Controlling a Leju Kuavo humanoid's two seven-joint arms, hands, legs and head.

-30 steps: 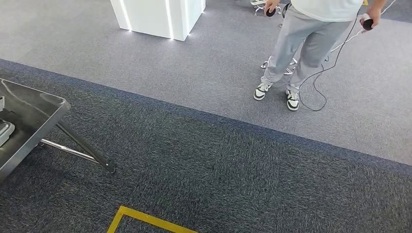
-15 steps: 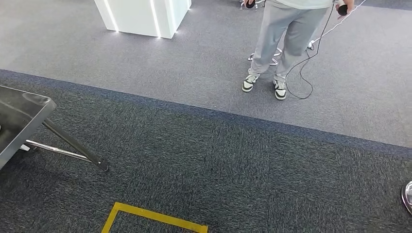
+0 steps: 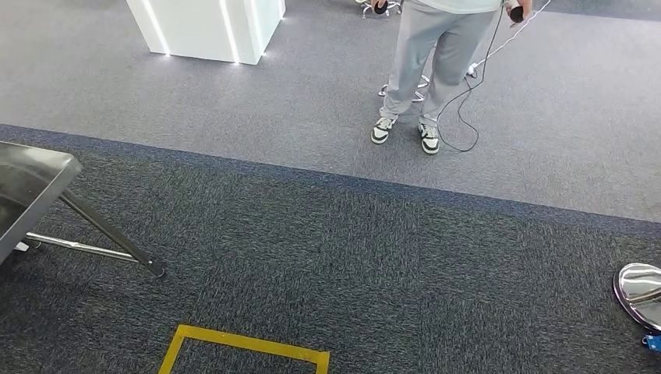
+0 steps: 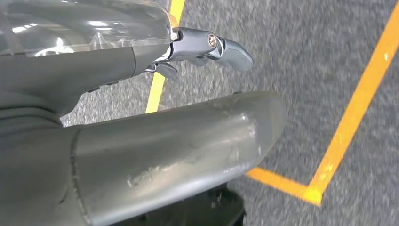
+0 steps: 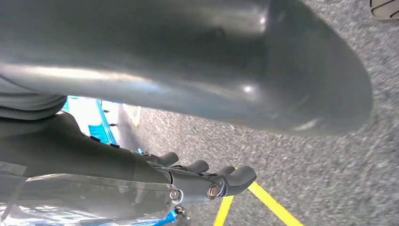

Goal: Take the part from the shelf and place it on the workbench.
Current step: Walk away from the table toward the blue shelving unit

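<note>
**Robot in transit, hands empty: collision and tripping risks**

Carpet floor [image 3: 327, 257] lies under both hanging hands. The steel table [image 3: 31, 183] stands off to the left hand's side; a turn could clip its splayed leg. A person [image 3: 425, 54] trails a cable well ahead. Left hand [image 4: 207, 49] and right hand [image 5: 207, 181] hold nothing, fingers loosely apart. The part's whereabouts cannot be told.

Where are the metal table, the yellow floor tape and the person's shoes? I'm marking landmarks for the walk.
metal table [image 3: 31, 175], head view: on its top near the corner.
yellow floor tape [image 3: 249, 344], head view: on the far strip.
person's shoes [image 3: 381, 131], head view: on one shoe's upper.
</note>
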